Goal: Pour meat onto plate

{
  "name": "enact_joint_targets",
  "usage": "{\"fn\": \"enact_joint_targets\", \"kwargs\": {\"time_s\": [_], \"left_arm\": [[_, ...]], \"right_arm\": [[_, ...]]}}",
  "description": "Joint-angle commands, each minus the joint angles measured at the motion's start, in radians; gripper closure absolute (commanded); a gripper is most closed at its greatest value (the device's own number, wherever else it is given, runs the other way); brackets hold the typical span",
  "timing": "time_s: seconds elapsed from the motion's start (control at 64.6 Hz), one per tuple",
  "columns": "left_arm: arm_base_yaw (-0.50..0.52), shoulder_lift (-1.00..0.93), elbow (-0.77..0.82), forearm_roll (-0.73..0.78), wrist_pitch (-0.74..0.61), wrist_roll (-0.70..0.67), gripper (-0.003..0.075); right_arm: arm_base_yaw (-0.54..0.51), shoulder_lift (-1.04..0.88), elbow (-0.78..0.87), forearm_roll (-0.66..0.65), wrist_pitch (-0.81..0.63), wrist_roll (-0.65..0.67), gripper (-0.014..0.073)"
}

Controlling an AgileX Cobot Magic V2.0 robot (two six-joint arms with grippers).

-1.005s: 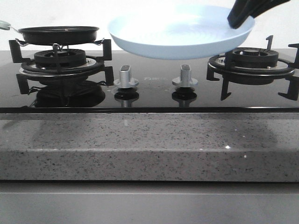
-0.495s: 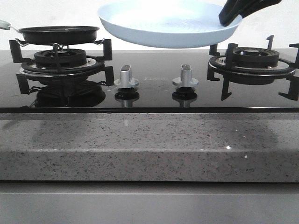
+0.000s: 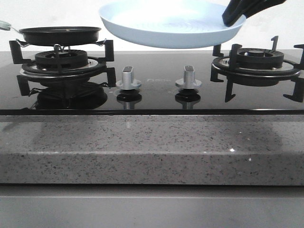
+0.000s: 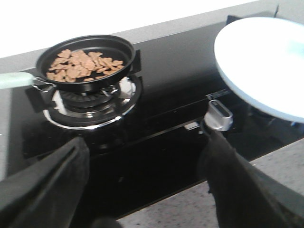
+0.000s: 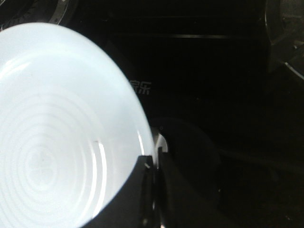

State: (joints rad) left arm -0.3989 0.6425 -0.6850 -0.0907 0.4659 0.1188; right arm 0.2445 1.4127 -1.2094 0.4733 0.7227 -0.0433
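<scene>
The pale-blue plate (image 3: 171, 26) hangs in the air above the stove's middle, between the two burners. My right gripper (image 3: 235, 19) is shut on its right rim; the right wrist view shows the plate (image 5: 52, 128) with the jaws pinching its edge (image 5: 154, 161). The meat (image 4: 80, 65), a heap of small tan slices, lies in the black frying pan (image 4: 88, 59) on the left burner; the pan also shows in the front view (image 3: 59, 34). My left gripper (image 4: 142, 161) is open and empty, in front of the pan, above the stove's front edge.
Two silver knobs (image 3: 128, 78) (image 3: 188, 77) stand on the black glass hob. The right burner's grate (image 3: 256, 64) stands bare below the plate's right side. The pan's pale-green handle (image 4: 14, 80) points left. A grey speckled counter edge (image 3: 152, 147) runs along the front.
The plate moved left and slightly up with my right gripper a short while ago. It has held still since.
</scene>
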Motion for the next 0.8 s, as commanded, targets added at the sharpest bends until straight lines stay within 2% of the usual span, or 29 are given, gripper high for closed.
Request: {"fn": "enact_joint_targets", "kwargs": {"time_s": [0.0, 0.201, 0.371, 0.588, 0.681, 0.712, 0.789], "left_arm": [[-0.007, 0.009, -0.035, -0.035, -0.079, -0.001, 0.0210], [-0.004, 0.058, -0.039, -0.016, -0.050, -0.001, 0.0210], [0.070, 0.156, -0.122, -0.010, 0.085, -0.001, 0.0210], [0.313, 0.291, -0.251, -0.085, 0.215, 0.018, 0.0210], [0.446, 0.355, -0.288, -0.215, 0.223, 0.120, 0.0210], [0.517, 0.386, -0.310, -0.324, 0.243, 0.191, 0.0210], [0.612, 0.439, -0.341, -0.492, 0.275, 0.296, 0.0210]], "right_arm": [[-0.004, -0.036, -0.028, 0.034, -0.053, -0.010, 0.0662], [-0.004, -0.036, -0.028, 0.034, -0.053, -0.010, 0.0662], [-0.004, -0.036, -0.028, 0.034, -0.053, -0.010, 0.0662], [-0.004, -0.036, -0.028, 0.034, -0.053, -0.010, 0.0662], [-0.004, -0.036, -0.028, 0.034, -0.053, -0.010, 0.0662], [-0.004, -0.036, -0.028, 0.034, -0.053, -0.010, 0.0662], [-0.004, -0.036, -0.028, 0.034, -0.053, -0.010, 0.0662]]}}
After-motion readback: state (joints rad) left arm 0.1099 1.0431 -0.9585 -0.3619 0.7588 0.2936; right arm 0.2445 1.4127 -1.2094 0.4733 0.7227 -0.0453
